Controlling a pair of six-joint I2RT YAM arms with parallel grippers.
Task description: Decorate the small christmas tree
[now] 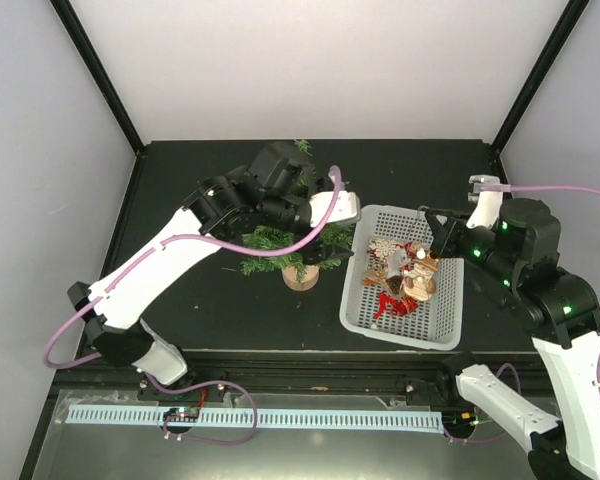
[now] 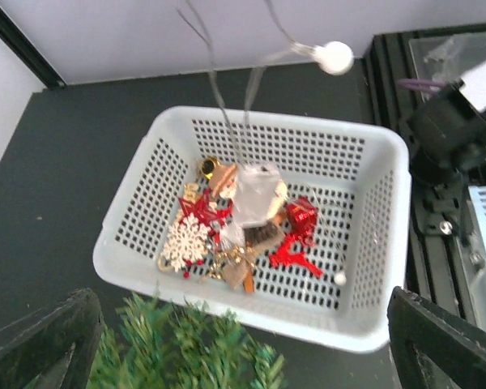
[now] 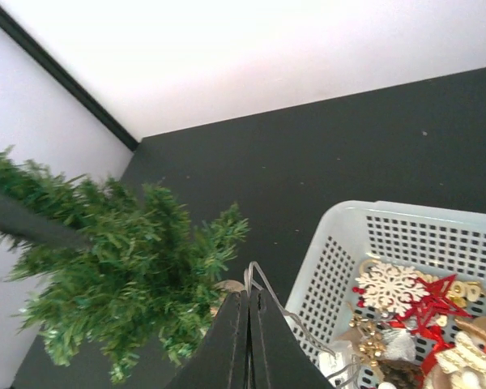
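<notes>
We judge the task barely begun: the small christmas tree (image 1: 272, 238) carries no ornament that we can see in any view, its green branches bare, while the decorations (image 1: 400, 275) lie heaped in the white basket (image 1: 354, 290). The tree stands on its wooden disc base (image 1: 301, 277) on the dark table (image 1: 200, 320), just left of the basket, with its branch tips close to the basket's left wall. In the heap we make out a pale snowflake (image 2: 185, 241), red pieces (image 2: 292, 253) and some gold ones, so nearly everything is left to hang. The first piece seems to be on its way. The right gripper (image 3: 248, 298) sits over the far end of the basket with its fingers pressed together on a thin grey loop (image 3: 260, 280), and from the left wrist view we see thin strands rising out of the basket above a translucent ornament (image 2: 255, 194). We cannot tell whether that ornament hangs free or rests on the heap. The left gripper (image 2: 239, 312) is spread wide above the tree's right side, facing the basket; nothing lies between its fingers, and we cannot say whether it touches the branches beneath it. What remains, in our view, is to carry the loop left and hook it on a branch, then repeat this for the rest.
</notes>
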